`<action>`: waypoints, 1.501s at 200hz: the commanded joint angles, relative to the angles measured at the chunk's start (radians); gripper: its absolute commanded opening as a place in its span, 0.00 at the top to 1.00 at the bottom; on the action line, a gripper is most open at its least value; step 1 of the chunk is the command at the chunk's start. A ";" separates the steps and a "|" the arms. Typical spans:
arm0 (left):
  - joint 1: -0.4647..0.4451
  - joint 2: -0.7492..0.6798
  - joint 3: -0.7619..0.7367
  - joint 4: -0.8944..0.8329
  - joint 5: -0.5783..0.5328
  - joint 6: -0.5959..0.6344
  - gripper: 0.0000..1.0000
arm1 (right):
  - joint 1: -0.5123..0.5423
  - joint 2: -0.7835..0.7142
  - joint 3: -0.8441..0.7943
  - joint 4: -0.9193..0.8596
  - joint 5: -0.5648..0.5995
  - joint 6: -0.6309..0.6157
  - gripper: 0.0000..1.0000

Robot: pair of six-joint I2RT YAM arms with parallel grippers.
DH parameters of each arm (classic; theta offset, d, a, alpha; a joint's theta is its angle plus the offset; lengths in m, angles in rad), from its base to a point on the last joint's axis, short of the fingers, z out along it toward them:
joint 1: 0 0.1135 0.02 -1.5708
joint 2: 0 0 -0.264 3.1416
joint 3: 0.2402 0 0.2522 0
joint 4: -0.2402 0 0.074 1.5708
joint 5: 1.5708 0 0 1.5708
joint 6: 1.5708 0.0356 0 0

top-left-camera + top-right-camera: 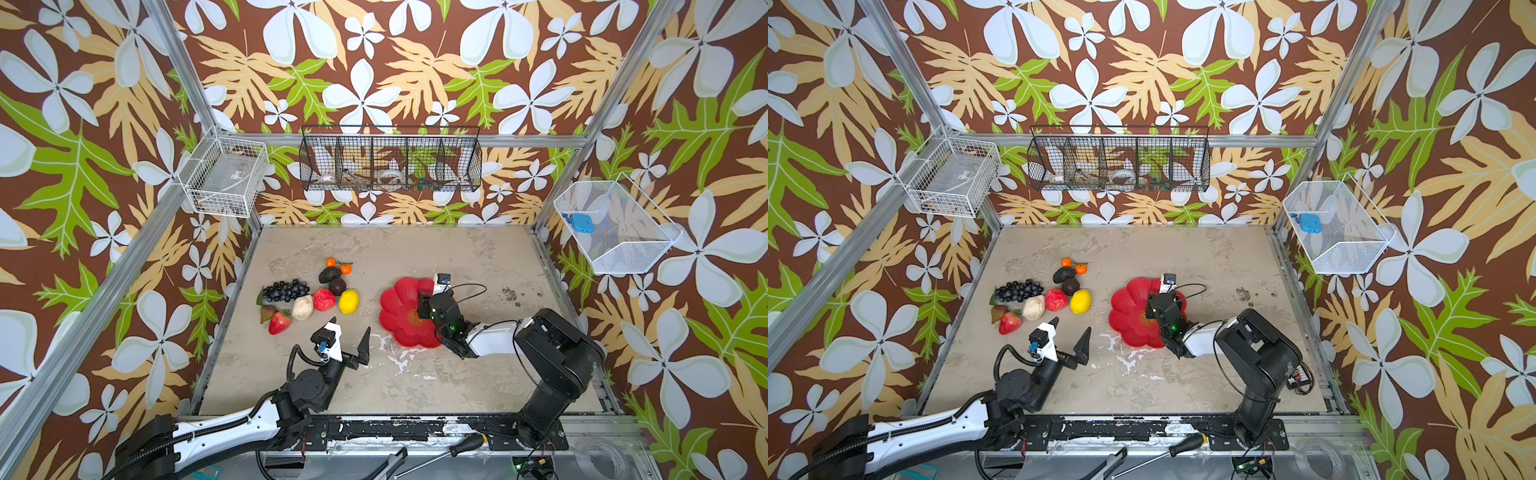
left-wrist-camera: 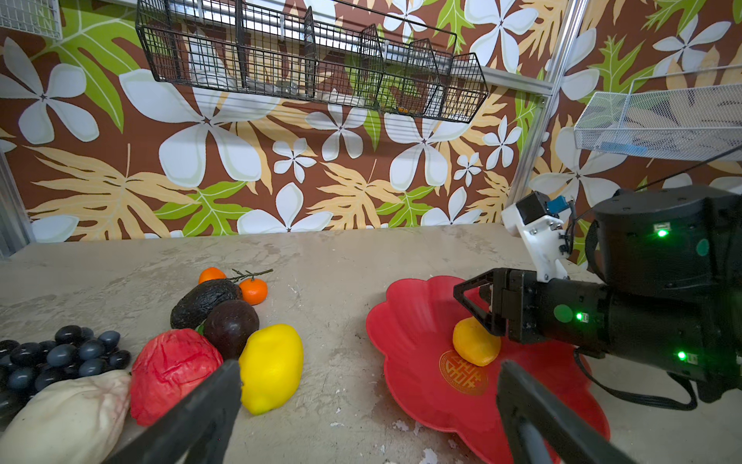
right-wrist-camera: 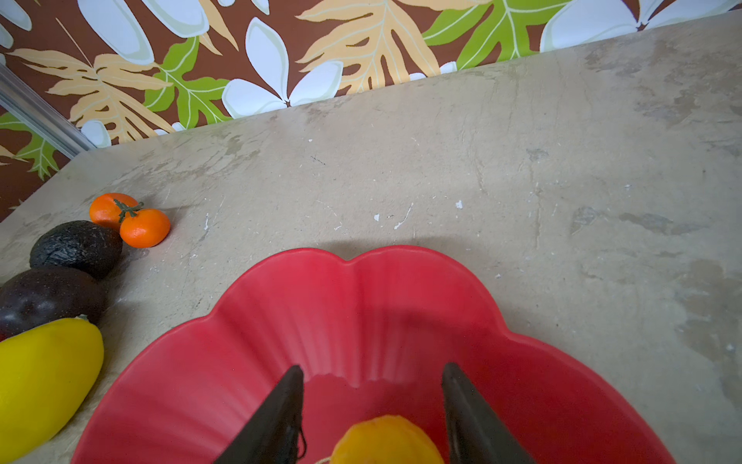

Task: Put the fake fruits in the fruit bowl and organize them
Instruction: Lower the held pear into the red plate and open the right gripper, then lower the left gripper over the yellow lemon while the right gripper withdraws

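the right gripper [image 3: 372, 366] hangs over the fruit bowl [image 3: 361, 305], jaws parted on either side of a small lemon [image 3: 385, 440] that rests by the gold centre. best to lift straight up so neither finger nudges it. the left gripper [image 1: 351, 328], spread wide and empty, hovers near the fruit pile on the left, with the big lemon [image 1: 348, 301] closest.

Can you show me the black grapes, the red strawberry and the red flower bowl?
Bunch of black plastic grapes [image 1: 286, 290]: a top view, middle of the bunch.
Red plastic strawberry [image 1: 279, 323]: a top view, its red body.
Glossy red flower-shaped bowl [image 1: 395, 302]: a top view, bare left petal.
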 commanded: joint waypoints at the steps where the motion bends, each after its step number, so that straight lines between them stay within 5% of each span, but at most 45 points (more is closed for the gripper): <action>1: 0.001 0.018 0.010 0.024 -0.007 -0.009 0.00 | 0.000 -0.018 0.009 -0.029 -0.008 -0.017 0.39; 50: 0.037 0.094 0.084 -0.100 0.034 -0.092 0.00 | 0.000 -0.183 0.052 -0.213 -0.036 -0.053 0.22; 153: 0.210 0.237 0.347 -0.587 0.098 -0.462 0.01 | -0.002 -0.745 -0.099 -0.603 -0.080 -0.157 0.20; 228: 0.409 0.411 0.524 -0.826 0.223 -0.624 0.02 | -0.004 -0.936 -0.310 -0.522 -0.022 -0.123 0.18; 300: 0.535 0.636 0.694 -0.922 0.329 -0.606 0.06 | -0.004 -1.003 -0.364 -0.493 -0.015 -0.118 0.18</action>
